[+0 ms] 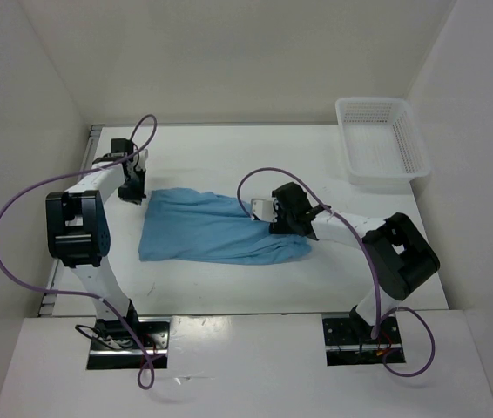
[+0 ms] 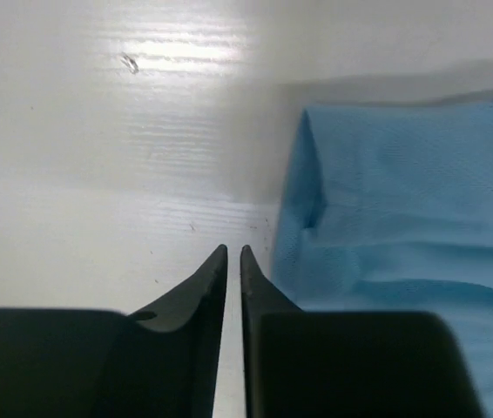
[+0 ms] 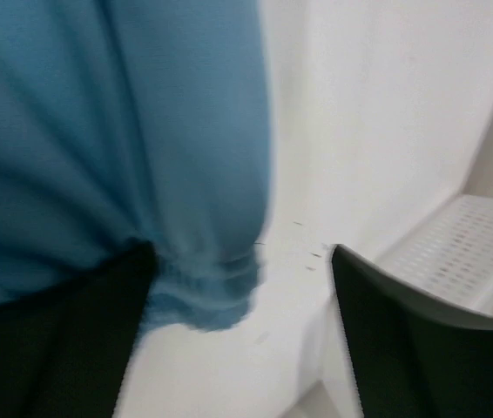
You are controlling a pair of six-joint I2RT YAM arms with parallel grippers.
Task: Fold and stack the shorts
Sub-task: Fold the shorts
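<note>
Top external view: light sky-blue soft fabric shorts lie mid-frame on the white table. My left claw is pinched together, empty, beside their upper-left corner. My right claw gapes at the right hem, where a shallow bite could slip and bunch the cloth

Our left arm and right arm are white links joined by bulky black housings. Each trails a looping purple cable and sits on a black base plate. The left gripper has black fingers tapering to points.
</note>
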